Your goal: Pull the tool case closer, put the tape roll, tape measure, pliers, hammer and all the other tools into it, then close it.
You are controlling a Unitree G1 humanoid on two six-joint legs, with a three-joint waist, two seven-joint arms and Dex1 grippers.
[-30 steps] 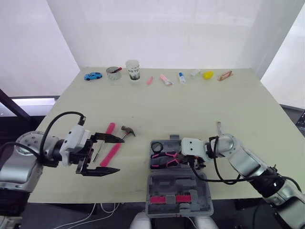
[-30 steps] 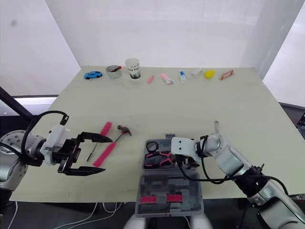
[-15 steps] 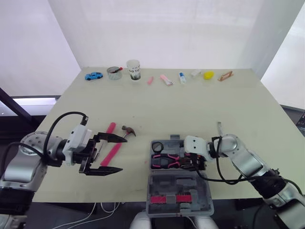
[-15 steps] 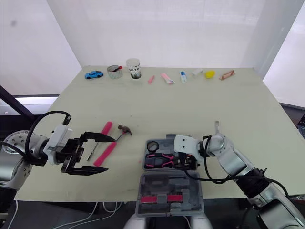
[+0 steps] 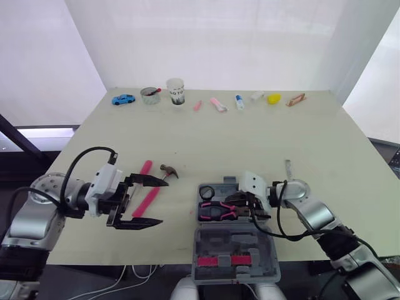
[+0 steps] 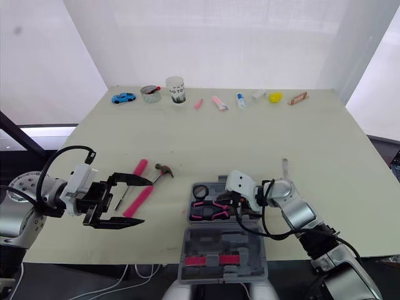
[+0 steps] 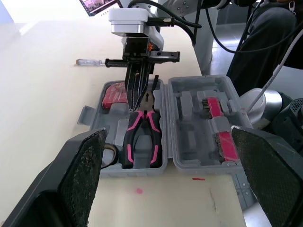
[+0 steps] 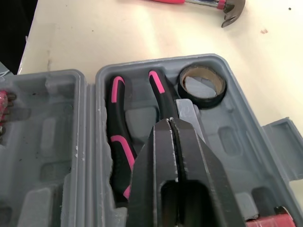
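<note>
The dark print on the white cup at the far edge of the table is too small for me to read. My right gripper has its fingers pressed flat together with nothing between them, tips down at the head of the pliers, which lie in the open tool case beside the tape roll. My left gripper is spread wide and empty, near the hammer lying on the table outside the case.

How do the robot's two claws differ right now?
The left gripper is spread wide open; the right gripper is shut. The left gripper hangs over the table beside the hammer; the right gripper points down at the pliers in the tool case. Both have two black fingers.
</note>
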